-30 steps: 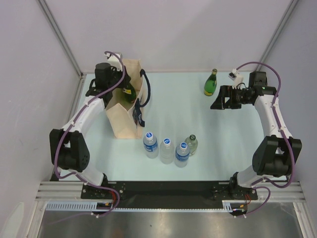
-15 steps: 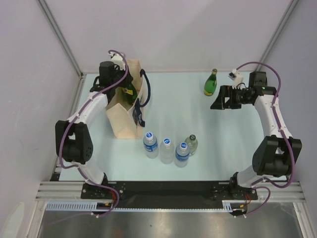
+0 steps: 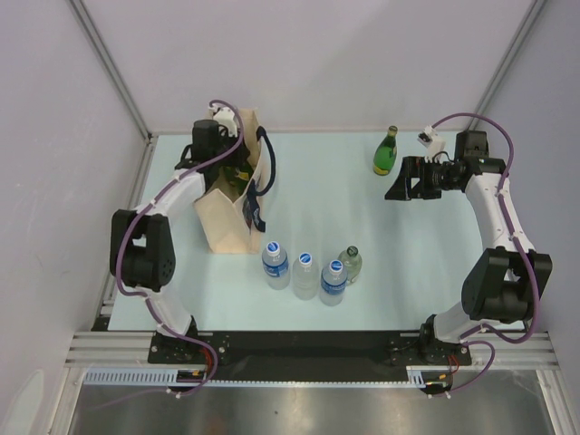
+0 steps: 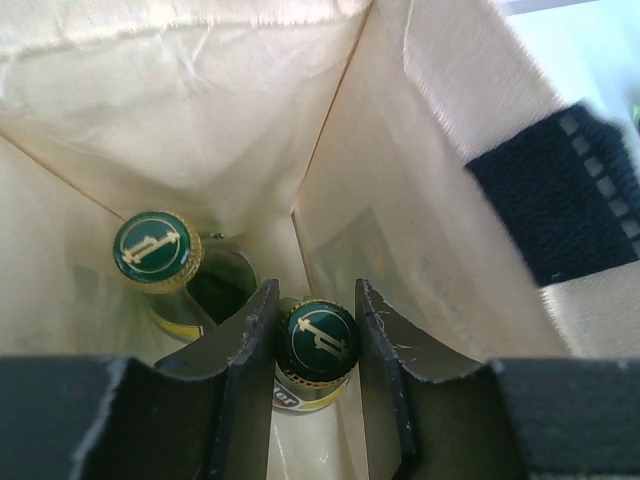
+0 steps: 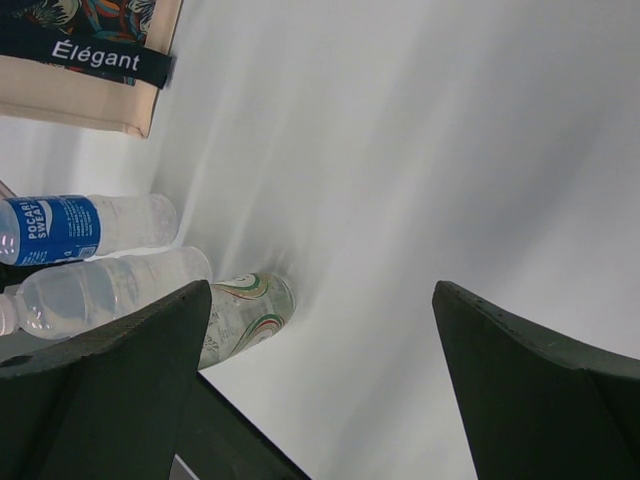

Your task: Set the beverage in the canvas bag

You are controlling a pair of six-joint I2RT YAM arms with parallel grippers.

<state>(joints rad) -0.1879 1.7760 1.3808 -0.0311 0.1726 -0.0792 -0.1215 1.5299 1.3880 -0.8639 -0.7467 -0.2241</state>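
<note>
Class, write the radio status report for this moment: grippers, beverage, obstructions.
Left gripper clamped on green bottle, down inside canvas bag. Right gripper open, empty. Second bottle alongside in bag.

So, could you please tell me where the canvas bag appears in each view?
Top external: canvas bag upright, left of centre.
Left wrist: seen from inside, its beige walls fill the frame.
Right wrist: only a corner, top left.
Shared landmark: navy handle, overhead and left wrist.

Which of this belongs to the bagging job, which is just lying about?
Job: canvas bag; left gripper; held green bottle; second green bottle inside bag.
Lying about: green bottle on table; three water bottles; clear bottle; right gripper, open.
</note>
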